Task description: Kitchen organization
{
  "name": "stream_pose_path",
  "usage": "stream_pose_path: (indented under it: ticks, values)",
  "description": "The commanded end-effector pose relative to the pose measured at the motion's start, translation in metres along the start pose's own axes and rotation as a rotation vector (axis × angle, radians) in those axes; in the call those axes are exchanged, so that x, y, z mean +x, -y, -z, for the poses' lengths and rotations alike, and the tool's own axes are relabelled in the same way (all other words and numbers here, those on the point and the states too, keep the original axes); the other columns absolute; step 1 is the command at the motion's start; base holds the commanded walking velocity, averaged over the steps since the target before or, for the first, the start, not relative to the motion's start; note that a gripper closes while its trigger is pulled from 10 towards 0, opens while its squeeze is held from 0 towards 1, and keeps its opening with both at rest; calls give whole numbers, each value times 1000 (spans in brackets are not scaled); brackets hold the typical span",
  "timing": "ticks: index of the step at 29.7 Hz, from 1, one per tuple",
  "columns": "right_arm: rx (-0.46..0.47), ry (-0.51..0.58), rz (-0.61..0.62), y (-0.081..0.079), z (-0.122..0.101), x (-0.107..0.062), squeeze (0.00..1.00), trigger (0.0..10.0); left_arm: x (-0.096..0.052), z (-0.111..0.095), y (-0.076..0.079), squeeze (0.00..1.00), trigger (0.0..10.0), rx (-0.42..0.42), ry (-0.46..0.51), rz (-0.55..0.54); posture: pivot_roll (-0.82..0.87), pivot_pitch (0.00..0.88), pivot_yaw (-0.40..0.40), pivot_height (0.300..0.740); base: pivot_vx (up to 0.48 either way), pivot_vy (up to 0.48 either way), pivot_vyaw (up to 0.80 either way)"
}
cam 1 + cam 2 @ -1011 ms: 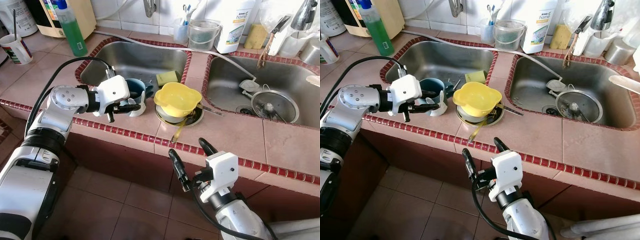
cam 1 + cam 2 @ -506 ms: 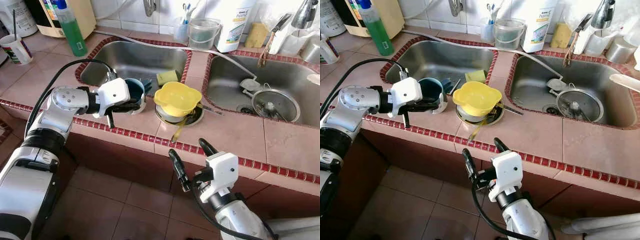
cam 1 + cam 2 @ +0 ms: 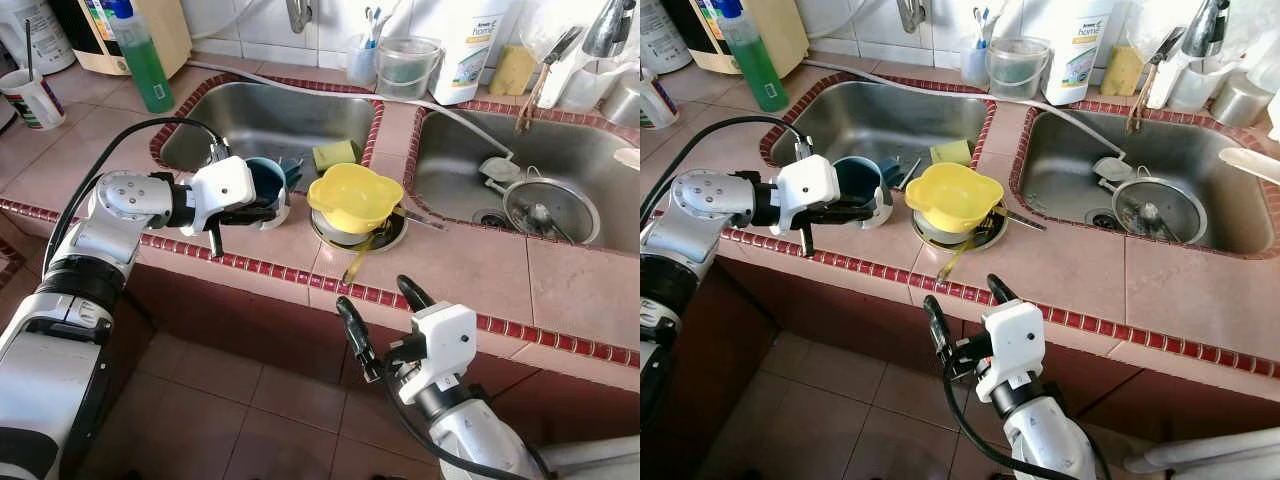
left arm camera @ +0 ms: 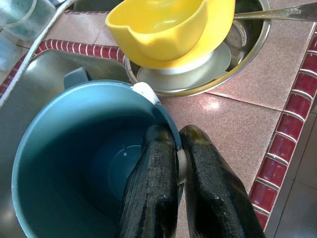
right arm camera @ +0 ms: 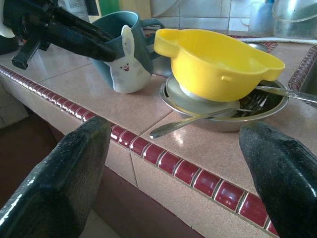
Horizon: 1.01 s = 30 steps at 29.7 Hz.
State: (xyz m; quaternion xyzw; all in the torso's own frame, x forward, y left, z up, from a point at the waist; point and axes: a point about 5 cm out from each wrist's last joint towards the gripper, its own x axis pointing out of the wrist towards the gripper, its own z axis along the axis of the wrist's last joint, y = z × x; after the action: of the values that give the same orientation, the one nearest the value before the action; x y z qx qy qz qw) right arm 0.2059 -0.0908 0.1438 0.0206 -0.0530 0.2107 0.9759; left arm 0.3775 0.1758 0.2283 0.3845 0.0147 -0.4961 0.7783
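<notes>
— Left arm? 
— Bent across the front, left gripper [image 4: 178, 163] pinched on the blue cup [image 4: 74, 158] rim, one finger inside.
— Right?
— Right gripper [image 3: 378, 318] low, fingers spread wide.

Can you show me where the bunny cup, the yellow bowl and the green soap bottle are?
bunny cup [image 5: 130, 67]: right wrist view, on the white bunny picture on its side.
yellow bowl [image 3: 352, 196]: left eye view, on its inside.
green soap bottle [image 3: 143, 62]: left eye view, on its green body.

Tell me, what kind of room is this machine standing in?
Most likely a home kitchen. A tiled counter holds two steel sinks, a green dish soap bottle stands beside them, and the left gripper pinches the rim of a blue mug beside a yellow bowl.
</notes>
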Motion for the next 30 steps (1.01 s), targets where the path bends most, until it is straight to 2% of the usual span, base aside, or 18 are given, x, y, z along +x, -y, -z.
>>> stream_pose_path:
  ticks: [1, 9, 13, 20, 25, 27, 29, 30]
  values:
    - [7, 3, -1, -2, -1, 0, 0, 10000, -5, 6, 2, 0, 0, -2, -35, 20, -167, 169, 64, 732, 0, 0, 0]
    - [8, 7, 2, -1, -2, 1, 0, 10000, -9, 8, -1, 0, 0, -5, -45, -6, -165, 164, 62, 732, 0, 0, 0]
    - [7, 8, 4, 0, -1, 1, 0, 10000, -11, 9, -3, 0, 0, -33, -33, -34, -169, 156, 58, 732, 0, 0, 0]
    - [3, 14, 3, 1, -2, 3, 0, 10000, -21, 9, -18, 0, 0, -111, -4, -205, -170, 139, 47, 732, 0, 0, 0]
    - [4, 21, 2, 2, -2, 6, 0, 10000, -27, 8, -26, 0, 0, -127, 14, -307, -167, 128, 41, 732, 0, 0, 0]
    - [4, 26, 2, 2, -2, 8, 0, 10000, -31, 6, -32, 0, 0, -139, 29, -384, -166, 112, 39, 732, 0, 0, 0]
    - [1, 39, 7, 4, -3, 13, 0, 10000, -34, 4, -38, 0, 10000, -161, 55, -483, -165, 96, 35, 732, 0, 0, 0]
    - [1, 39, 7, 4, -3, 13, 0, 10000, -34, 4, -38, 0, 10000, -161, 55, -483, -165, 96, 35, 732, 0, 0, 0]
